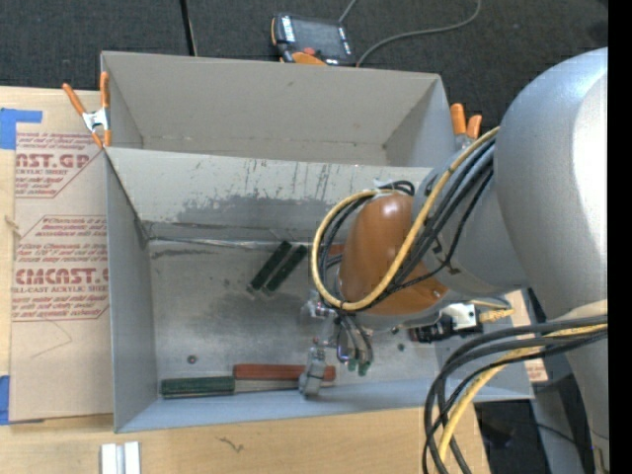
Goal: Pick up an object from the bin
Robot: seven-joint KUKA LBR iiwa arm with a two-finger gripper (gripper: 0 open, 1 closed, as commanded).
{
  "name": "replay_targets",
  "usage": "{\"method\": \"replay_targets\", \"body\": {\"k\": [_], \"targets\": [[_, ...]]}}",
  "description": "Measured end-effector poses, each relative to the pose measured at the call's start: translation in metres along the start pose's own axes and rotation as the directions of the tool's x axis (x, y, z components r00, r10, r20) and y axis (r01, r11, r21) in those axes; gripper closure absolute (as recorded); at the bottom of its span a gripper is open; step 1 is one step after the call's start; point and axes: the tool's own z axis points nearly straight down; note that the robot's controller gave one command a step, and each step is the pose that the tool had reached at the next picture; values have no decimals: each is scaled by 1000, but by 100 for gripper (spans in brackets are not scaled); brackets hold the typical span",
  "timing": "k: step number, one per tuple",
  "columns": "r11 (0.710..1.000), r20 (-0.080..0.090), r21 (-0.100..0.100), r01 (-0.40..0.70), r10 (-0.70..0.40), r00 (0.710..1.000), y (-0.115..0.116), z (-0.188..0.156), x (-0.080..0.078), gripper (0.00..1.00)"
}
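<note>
**Gripper down at the right end of a red-brown bar by the near wall**

The thing nearest the tool is a flat red-brown bar (267, 372). It lies lengthwise on the floor of the grey metal bin (128, 304), close along the near wall. The gripper (318, 375) sits low over the bar's right end, touching it or just above it (the view does not settle which). I cannot tell whether the gripper is released or clenched, because the wrist and its wiring crowd that spot. So the bar cannot be called held.

Just beside the bar's left end, in line with it, lies a dark green bar (197, 387), also hard against the near wall. Two more pieces, dark bars (276, 268), lie tilted side by side near the middle of the floor, well apart from the other two. Above the gripper are the orange cover (380, 250) and loops of yellow and black cables (318, 255).

The main risk, as I judge it, is the off-centre position. A grip taken at the very end of a long, thin bar could let it pivot and slip out on the lift. The near wall is also close, so a small drift toward it could scrape the tool against the metal. A push along the bar could shove it into the green one. The hanging cables could also brush the tilted dark bars.
</note>
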Motion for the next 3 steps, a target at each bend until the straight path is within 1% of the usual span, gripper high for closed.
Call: {"method": "replay_targets", "body": {"k": [1,2,3], "targets": [[975,1,2,223,-223,975,85,0,2,0],[804,-2,4,594,-594,804,56,-8,-2,0],[457,-3,2,889,-889,457,31,-23,6,0]]}}
